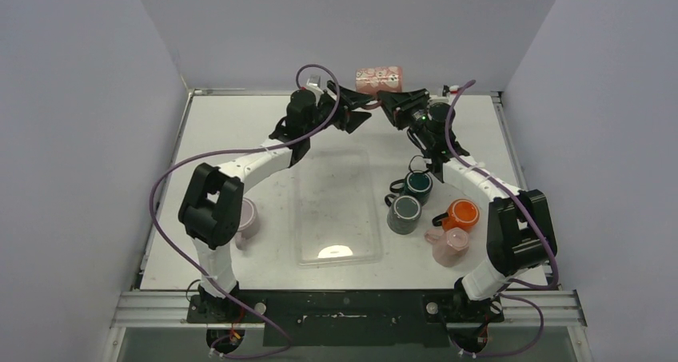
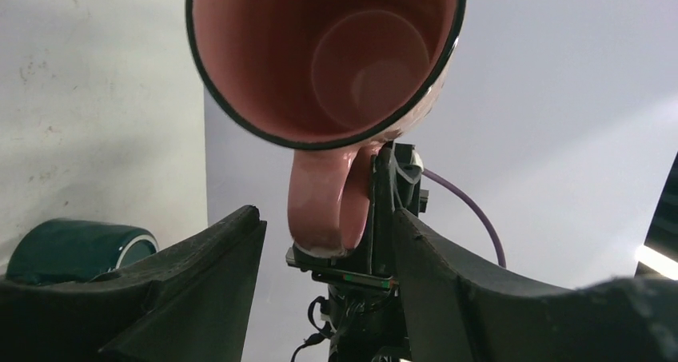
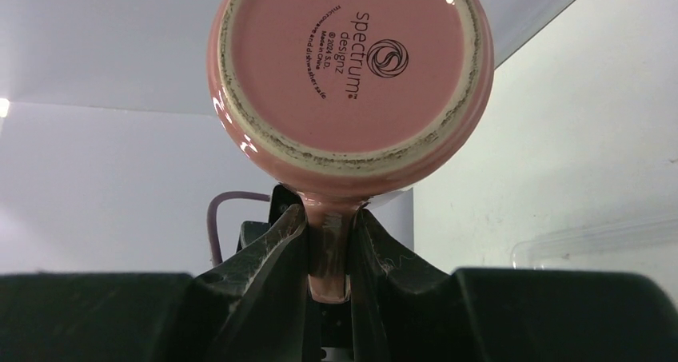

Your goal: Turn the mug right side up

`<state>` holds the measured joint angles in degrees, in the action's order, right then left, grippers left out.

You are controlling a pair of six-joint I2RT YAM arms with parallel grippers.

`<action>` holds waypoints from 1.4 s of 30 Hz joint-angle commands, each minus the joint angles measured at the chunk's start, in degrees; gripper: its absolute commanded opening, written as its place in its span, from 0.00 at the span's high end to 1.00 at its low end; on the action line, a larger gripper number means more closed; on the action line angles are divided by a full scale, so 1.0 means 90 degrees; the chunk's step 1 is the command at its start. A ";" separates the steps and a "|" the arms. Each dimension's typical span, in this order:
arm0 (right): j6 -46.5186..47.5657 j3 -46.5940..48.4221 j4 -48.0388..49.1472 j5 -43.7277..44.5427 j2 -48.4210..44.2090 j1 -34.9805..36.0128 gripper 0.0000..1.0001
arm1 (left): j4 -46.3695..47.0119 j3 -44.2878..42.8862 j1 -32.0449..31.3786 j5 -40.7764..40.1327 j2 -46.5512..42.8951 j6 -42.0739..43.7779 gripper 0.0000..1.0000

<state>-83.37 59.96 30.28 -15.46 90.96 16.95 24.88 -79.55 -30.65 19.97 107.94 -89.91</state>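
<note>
The pink mug (image 1: 379, 79) hangs in the air on its side at the back of the table, between both grippers. My right gripper (image 1: 389, 104) is shut on its handle (image 3: 328, 250); the right wrist view shows the mug's stamped base (image 3: 349, 66) facing the camera. My left gripper (image 1: 360, 114) is open. In the left wrist view the mug's mouth (image 2: 328, 58) faces the camera and its handle (image 2: 324, 210) hangs between the spread fingers (image 2: 208, 282) without touching them. My right gripper (image 3: 328, 242) and left gripper (image 2: 328, 242) face each other.
A clear plastic tray (image 1: 336, 206) lies mid-table. To its right stand a dark teal mug (image 1: 417, 184), a grey mug (image 1: 404, 213), an orange mug (image 1: 460, 215) and a pink mug (image 1: 449, 244). A pale pink mug (image 1: 246, 218) stands by the left arm.
</note>
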 commanded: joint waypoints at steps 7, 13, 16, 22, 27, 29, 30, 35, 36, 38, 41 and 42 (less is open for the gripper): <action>-0.0477 -0.0007 0.1816 -0.0230 -0.0248 0.0063 0.95 | 0.0569 -0.0619 0.0086 -0.0114 0.0162 -0.0139 0.52; -0.0627 -0.0118 0.1969 -0.0352 -0.0214 0.0071 0.95 | 0.0684 -0.0664 0.0143 -0.0129 0.0164 -0.0133 0.66; -0.0740 -0.0260 0.2103 -0.0388 -0.0212 0.0095 0.95 | 0.0785 -0.0674 0.0171 -0.0096 0.0172 -0.0120 0.70; -0.0834 -0.0364 0.2272 -0.0387 -0.0174 0.0179 0.95 | 0.1013 -0.0665 0.0203 -0.0003 0.0191 -0.0081 0.75; -0.0862 -0.0390 0.2251 -0.0408 -0.0213 0.0239 0.95 | 0.0951 -0.0687 0.0245 -0.0008 0.0093 0.0328 0.81; -0.0855 -0.0430 0.2223 -0.0427 -0.0225 0.0267 0.95 | 0.1039 -0.0718 0.0268 -0.0004 0.0087 0.0395 0.86; -0.0858 -0.0463 0.2229 -0.0442 -0.0230 0.0267 0.95 | 0.1125 -0.0743 0.0284 -0.0002 0.0089 0.0420 0.90; -0.0789 -0.0582 0.2314 -0.0600 -0.0178 0.0273 0.95 | 0.1169 -0.0861 0.0330 0.0036 -0.0024 0.0808 1.00; -0.0751 -0.0600 0.2310 -0.0635 -0.0165 0.0275 0.95 | 0.1155 -0.0854 0.0331 0.0019 -0.0077 0.0928 1.00; -0.0650 -0.0643 0.2234 -0.0671 -0.0151 0.0270 0.94 | 0.1153 -0.0751 0.0339 -0.0072 -0.0232 0.1183 1.00; -0.0582 -0.0747 0.2200 -0.0669 -0.0178 0.0270 0.84 | 0.1216 -0.0501 0.0361 -0.0207 -0.0495 0.1489 1.00; -0.0580 -0.0774 0.2184 -0.0665 -0.0182 0.0257 0.79 | 0.1230 -0.0423 0.0379 -0.0229 -0.0574 0.1554 1.00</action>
<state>-90.87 53.89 42.63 -17.23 90.96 17.91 28.36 -82.63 -28.86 22.11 109.27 -81.93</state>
